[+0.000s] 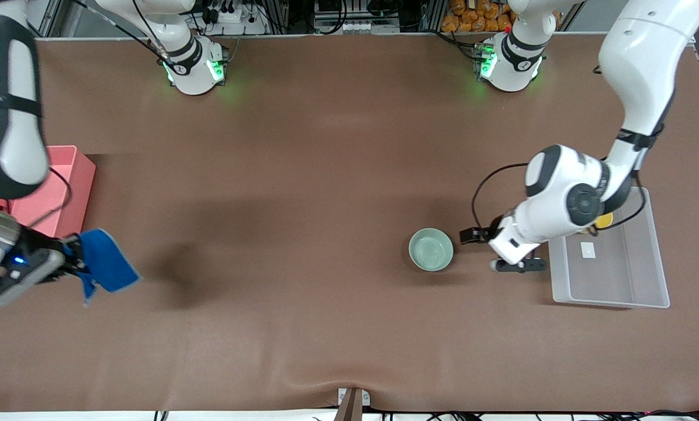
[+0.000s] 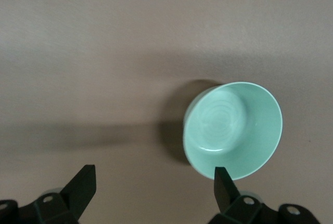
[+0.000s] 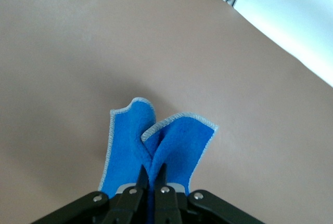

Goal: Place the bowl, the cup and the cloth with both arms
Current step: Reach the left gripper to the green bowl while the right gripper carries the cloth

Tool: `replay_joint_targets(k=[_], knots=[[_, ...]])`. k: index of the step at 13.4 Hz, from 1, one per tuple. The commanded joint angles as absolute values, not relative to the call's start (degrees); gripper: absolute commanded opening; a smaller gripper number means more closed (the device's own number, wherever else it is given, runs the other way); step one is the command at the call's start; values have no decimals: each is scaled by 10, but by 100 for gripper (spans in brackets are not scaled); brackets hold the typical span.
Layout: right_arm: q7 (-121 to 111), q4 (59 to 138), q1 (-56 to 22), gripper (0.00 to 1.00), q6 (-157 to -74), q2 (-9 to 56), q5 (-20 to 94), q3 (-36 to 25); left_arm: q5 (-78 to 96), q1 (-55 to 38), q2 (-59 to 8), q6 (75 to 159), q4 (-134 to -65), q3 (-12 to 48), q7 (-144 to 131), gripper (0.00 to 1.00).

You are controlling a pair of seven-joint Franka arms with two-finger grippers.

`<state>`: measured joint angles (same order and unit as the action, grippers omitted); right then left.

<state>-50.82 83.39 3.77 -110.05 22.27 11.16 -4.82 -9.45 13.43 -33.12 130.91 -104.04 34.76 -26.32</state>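
Broad brown worktop (image 1: 303, 175), mostly bare across the middle. Clear bin (image 1: 612, 280) at the left arm's end, with a yellow cup (image 1: 604, 221) inside at the corner farthest from the front camera, partly hidden by the arm. Pink bin (image 1: 63, 187) at the right arm's end. Right gripper (image 3: 151, 180) raised over the worktop just beside the pink bin, fingers pinched together on a blue cloth (image 1: 107, 266) that hangs folded from them. Left gripper (image 1: 504, 250) between the clear bin and a mint-green bowl (image 1: 431, 249), fingers spread wide, holding nothing, one fingertip (image 2: 222, 182) close to the bowl's rim. Bowl upright on the worktop.
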Motion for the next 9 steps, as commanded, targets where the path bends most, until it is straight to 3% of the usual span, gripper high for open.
replay_joint_targets(k=[1,5,7,9], knots=[[-505,862,60,0,-1058,161,93,-45,-172,106,-373,1321,-1024,344,-348,91],[-509,862,83,0,-1013,113,31,-46,-203,95,-410,1325,-1013,343,-378,66],[-528,861,109,0,-1005,105,5,-46,-203,94,-414,1325,-1012,342,-378,44],[-564,862,148,0,-998,103,4,-46,-203,94,-416,1325,-1012,341,-379,15]])
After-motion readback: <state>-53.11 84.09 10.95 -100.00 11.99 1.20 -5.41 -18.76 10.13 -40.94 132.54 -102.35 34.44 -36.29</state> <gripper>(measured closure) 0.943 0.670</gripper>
